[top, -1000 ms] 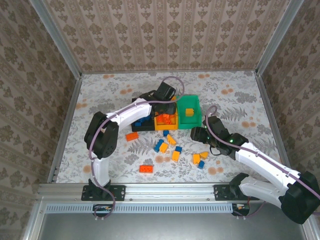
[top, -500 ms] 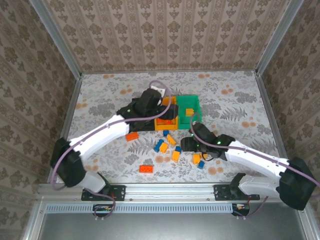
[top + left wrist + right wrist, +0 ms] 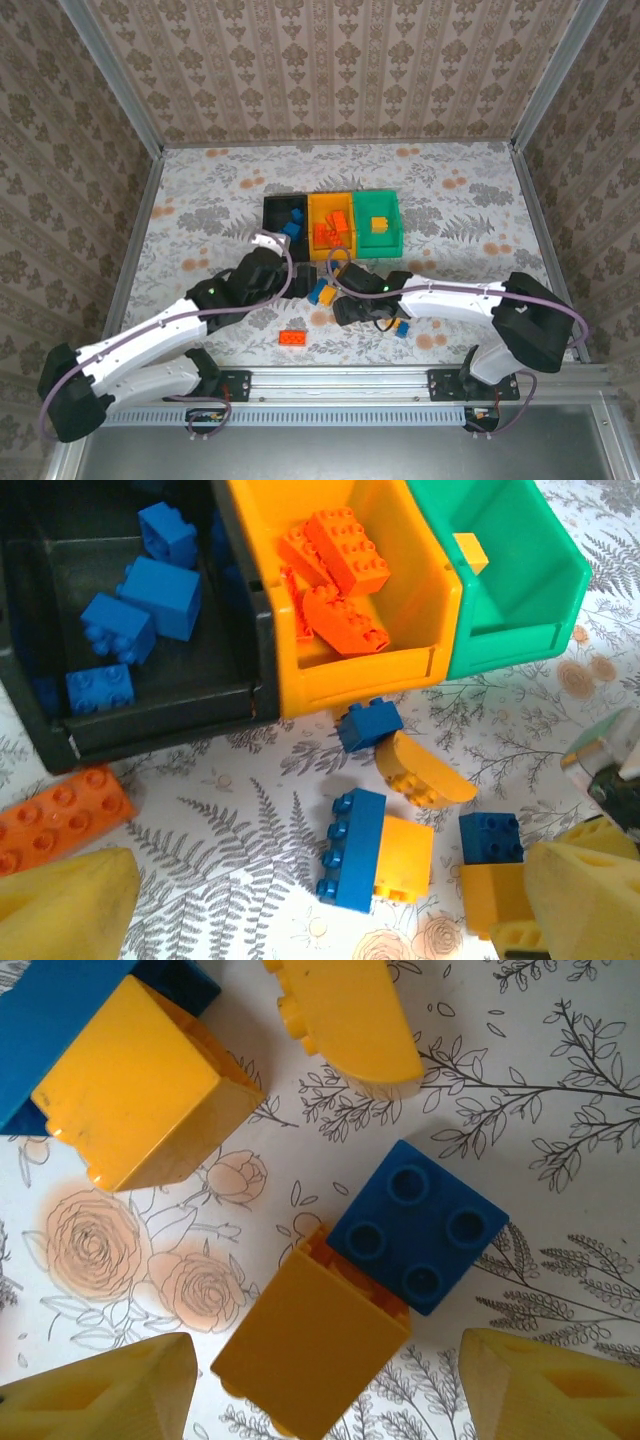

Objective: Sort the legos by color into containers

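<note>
Glossy studded plastic bricks (image 3: 415, 1225), rectangular bins (image 3: 360, 675)

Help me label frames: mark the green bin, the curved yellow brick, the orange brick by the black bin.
green bin (image 3: 510, 645), left wrist view, front wall.
curved yellow brick (image 3: 422, 770), left wrist view, rounded top.
orange brick (image 3: 55, 815), left wrist view, studded top.

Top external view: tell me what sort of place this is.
Likely a staged robot work cell, not a home: wallpapered panels in metal framing box in a floral-covered table, with the left arm and right arm bolted to a rail at its near edge.
</note>
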